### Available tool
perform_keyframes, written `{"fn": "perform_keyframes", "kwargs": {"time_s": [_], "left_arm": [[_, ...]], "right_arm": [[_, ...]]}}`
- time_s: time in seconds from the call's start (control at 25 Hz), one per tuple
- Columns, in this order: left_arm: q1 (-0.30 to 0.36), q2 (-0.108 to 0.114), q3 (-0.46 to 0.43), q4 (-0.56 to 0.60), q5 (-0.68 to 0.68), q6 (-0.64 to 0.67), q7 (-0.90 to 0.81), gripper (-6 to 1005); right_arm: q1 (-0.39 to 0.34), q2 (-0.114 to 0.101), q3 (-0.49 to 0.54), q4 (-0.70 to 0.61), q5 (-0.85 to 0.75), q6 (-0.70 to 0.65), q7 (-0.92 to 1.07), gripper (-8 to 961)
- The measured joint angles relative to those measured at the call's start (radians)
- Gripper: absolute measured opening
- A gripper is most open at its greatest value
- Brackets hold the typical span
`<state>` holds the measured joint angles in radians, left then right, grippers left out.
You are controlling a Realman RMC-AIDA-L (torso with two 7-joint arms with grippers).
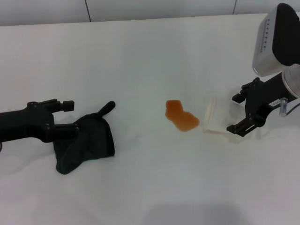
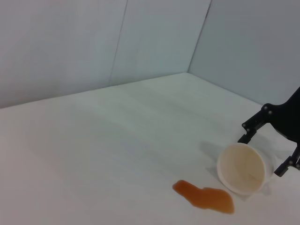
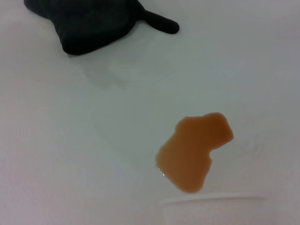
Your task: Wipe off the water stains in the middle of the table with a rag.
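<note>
Where the white table (image 1: 140, 56) spreads smooth and matte, the water stains (image 1: 181, 116) lie near its middle as one orange-brown, translucent puddle with an irregular lobed outline and a glossy edge. Toward the table's left edge rests the rag (image 1: 86, 143), a soft black cloth, crumpled into loose folds, with a narrow pointed tail reaching toward the far edge; it is well apart from the puddle. The left gripper (image 1: 65, 123) hovers over the rag's left side, its black fingers wide open above the cloth, not clamping it. On the other side of the puddle, toward the right edge, a pale translucent cup (image 1: 216, 121) lies tipped on its side, its round mouth facing the stains and just beside them; the left wrist view shows its thin cream-coloured wall and hollow inside. The right gripper (image 1: 244, 111) stands around the cup's base with its black jaws spread wide, the cup between them and seemingly unpinched. Its wrist housing is grey and black with a row of tiny marks too small to read. Behind the table's far edge rise plain pale wall panels with dark seams.
</note>
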<state>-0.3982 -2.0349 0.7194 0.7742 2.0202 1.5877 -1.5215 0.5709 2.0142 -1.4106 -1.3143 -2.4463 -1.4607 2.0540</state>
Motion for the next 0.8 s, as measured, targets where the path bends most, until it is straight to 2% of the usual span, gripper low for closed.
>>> {"fn": "perform_keyframes", "kwargs": {"time_s": [0.8], "left_arm": [[-0.005,0.0,0.0,-0.001,0.0,-0.002,-0.001,888]], "right_arm": [[0.004,0.0,-0.056,0.041,-0.048,0.059,0.027,858]]}}
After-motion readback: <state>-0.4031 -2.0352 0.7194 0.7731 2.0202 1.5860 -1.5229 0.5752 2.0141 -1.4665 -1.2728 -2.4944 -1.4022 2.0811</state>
